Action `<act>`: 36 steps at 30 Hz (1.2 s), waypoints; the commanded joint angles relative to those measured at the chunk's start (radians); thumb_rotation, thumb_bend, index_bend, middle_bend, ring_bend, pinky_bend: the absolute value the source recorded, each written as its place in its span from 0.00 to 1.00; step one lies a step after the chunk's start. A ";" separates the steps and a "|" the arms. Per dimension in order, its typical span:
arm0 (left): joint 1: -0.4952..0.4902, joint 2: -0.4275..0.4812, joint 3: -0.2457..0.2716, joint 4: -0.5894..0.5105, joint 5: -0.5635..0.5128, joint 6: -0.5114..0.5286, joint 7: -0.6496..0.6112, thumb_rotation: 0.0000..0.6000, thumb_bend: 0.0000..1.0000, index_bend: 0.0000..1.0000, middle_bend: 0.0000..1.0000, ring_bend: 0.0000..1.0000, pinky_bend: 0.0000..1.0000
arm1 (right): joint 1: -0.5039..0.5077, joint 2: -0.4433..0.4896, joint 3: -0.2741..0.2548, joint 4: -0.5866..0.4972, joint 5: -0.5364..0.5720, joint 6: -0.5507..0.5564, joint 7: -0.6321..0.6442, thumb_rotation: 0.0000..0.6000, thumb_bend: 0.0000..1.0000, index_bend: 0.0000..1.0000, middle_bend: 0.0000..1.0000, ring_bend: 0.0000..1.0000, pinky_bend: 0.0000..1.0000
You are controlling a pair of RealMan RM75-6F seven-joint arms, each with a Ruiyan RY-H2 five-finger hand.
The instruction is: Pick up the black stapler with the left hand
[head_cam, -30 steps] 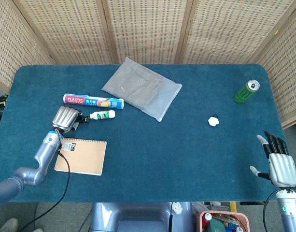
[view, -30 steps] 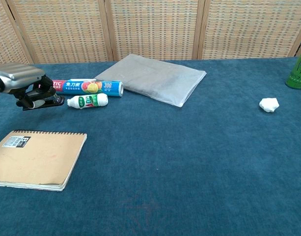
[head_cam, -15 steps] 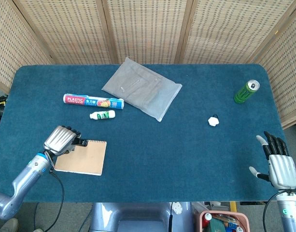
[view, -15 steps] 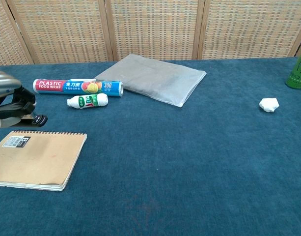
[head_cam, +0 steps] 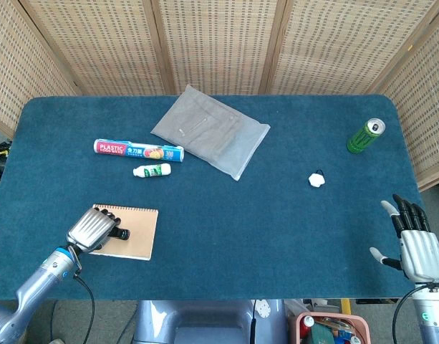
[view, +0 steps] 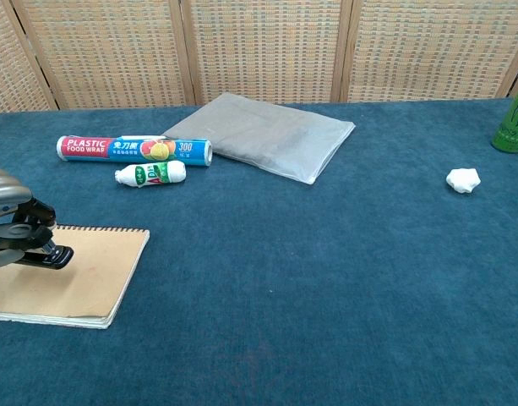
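Note:
My left hand (head_cam: 92,228) (view: 7,218) grips the black stapler (head_cam: 117,233) (view: 44,254), whose front end sticks out to the right of the curled fingers. Hand and stapler hang over the left part of the brown spiral notebook (head_cam: 133,233) (view: 85,275) near the table's front left edge. My right hand (head_cam: 417,246) hovers at the front right corner of the table with its fingers spread and nothing in it; the chest view does not show it.
A plastic wrap box (head_cam: 139,150) (view: 133,149) and a small white bottle (head_cam: 152,170) (view: 150,173) lie behind the notebook. A grey pouch (head_cam: 210,131) (view: 263,135) lies at the back centre. A white crumpled lump (head_cam: 316,179) (view: 463,179) and a green can (head_cam: 366,135) (view: 512,120) stand at right.
My left hand has carried the stapler from beside the white bottle toward the front of the table, over the notebook. The right hand has stayed in place.

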 commanded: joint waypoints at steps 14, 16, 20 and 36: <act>-0.035 -0.080 -0.027 0.062 -0.130 -0.093 0.102 1.00 0.50 0.42 0.23 0.20 0.24 | -0.002 0.001 0.001 -0.002 -0.001 0.004 -0.001 1.00 0.10 0.00 0.00 0.00 0.01; -0.037 -0.075 -0.026 0.052 -0.139 -0.097 0.109 1.00 0.49 0.33 0.13 0.15 0.20 | -0.003 0.001 0.001 -0.003 0.000 0.004 0.000 1.00 0.10 0.00 0.00 0.00 0.01; -0.036 -0.062 -0.030 0.027 -0.141 -0.087 0.107 1.00 0.47 0.19 0.03 0.07 0.09 | -0.003 0.002 0.000 -0.004 -0.005 0.007 0.000 1.00 0.10 0.00 0.00 0.00 0.01; 0.018 0.060 -0.034 -0.120 -0.068 0.043 0.026 1.00 0.14 0.00 0.00 0.00 0.00 | -0.007 0.004 -0.002 -0.011 -0.020 0.020 -0.006 1.00 0.10 0.00 0.00 0.00 0.01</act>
